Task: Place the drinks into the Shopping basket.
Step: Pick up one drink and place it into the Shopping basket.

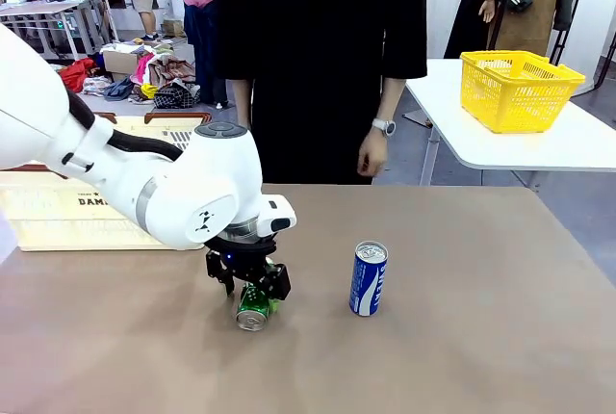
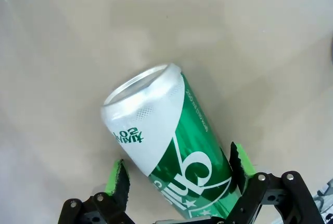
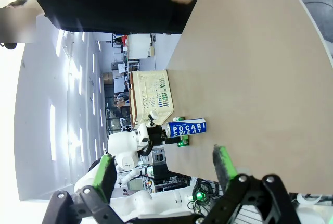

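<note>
Left wrist view: left fingers point(image 2: 118, 181) open around green can point(image 2: 177, 151), no grip yet. Blue can point(image 1: 369, 279) upright on counter point(image 1: 481, 337); neither inside Shopping basket point(image 1: 58, 217). Right fingers point(image 3: 105, 169) open, empty.

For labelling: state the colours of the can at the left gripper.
Slim metal can: green, white markings; left wrist view.

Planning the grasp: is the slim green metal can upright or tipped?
Tipped: the slim green metal can lies sideways, silver top facing the front camera, between the fingers of the open left gripper.
</note>
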You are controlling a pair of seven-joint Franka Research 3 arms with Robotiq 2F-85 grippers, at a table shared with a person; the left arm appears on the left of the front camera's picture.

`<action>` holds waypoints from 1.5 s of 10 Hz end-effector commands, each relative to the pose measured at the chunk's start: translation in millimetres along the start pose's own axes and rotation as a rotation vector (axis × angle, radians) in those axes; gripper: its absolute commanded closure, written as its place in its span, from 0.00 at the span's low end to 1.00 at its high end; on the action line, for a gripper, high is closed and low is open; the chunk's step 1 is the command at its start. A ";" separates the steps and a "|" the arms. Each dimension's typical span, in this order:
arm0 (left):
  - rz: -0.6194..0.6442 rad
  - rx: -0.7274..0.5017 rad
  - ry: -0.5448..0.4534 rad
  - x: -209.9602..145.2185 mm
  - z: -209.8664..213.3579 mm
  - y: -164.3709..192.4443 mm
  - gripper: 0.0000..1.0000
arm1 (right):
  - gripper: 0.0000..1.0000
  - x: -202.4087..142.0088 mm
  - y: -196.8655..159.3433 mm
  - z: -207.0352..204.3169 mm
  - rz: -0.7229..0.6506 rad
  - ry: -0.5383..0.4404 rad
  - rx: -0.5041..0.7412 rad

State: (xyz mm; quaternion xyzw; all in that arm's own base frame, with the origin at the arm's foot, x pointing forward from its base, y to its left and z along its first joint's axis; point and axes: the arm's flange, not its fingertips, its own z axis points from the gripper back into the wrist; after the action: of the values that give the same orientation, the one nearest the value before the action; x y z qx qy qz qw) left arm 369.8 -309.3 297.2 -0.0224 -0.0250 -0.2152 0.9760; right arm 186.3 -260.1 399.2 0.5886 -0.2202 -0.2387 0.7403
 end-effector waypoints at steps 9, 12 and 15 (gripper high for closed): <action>0.186 0.005 -0.063 7.3 5.9 -10.6 1.00 | 0.00 0.0 2.3 0.3 0.010 -0.001 0.006; 0.203 -0.005 -0.072 7.8 10.5 -7.8 1.00 | 0.00 0.0 2.3 0.3 0.010 -0.001 0.006; 0.292 -0.045 -0.119 -3.9 68.3 11.7 1.00 | 0.00 0.0 2.3 0.3 0.010 -0.001 0.006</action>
State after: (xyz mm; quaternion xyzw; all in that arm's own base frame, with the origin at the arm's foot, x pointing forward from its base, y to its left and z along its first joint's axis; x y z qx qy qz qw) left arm 378.0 -309.9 330.9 -0.0507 -0.0595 -0.0958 0.9923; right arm 186.3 -260.1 399.2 0.5886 -0.2201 -0.2387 0.7403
